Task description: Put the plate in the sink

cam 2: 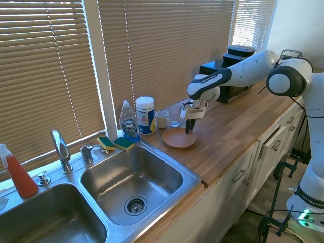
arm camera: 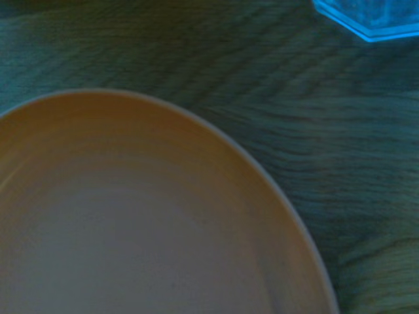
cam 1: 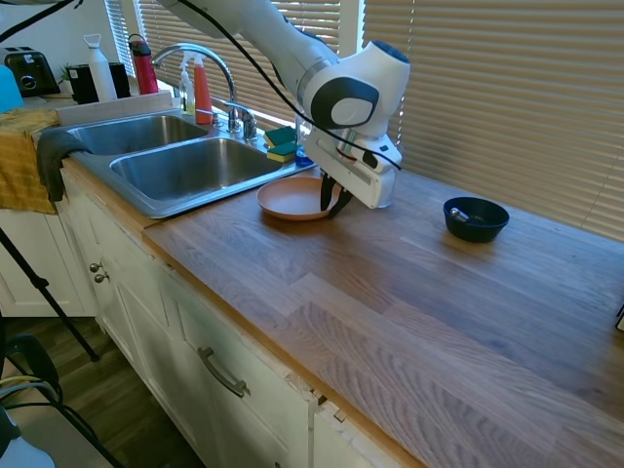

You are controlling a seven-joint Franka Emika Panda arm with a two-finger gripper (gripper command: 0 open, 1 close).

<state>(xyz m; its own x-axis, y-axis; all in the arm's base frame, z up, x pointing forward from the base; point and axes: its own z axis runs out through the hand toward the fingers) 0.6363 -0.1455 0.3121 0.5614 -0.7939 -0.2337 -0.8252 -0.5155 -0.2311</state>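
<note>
The terracotta-orange plate (cam 1: 294, 198) lies flat on the wooden counter (cam 1: 409, 292), just beside the right edge of the stainless steel double-basin sink (cam 1: 185, 168). The gripper (cam 1: 333, 198) points down at the plate's far right rim, its dark jaws a little apart and straddling the rim; whether they are pressing on it I cannot tell. In the wrist view the plate (arm camera: 131, 216) fills most of the picture. Two sponges (cam 2: 115, 143) lie behind the sink by the dish soap bottle (cam 2: 129, 121). A small dark navy bowl (cam 1: 475, 217) sits well to the right.
</note>
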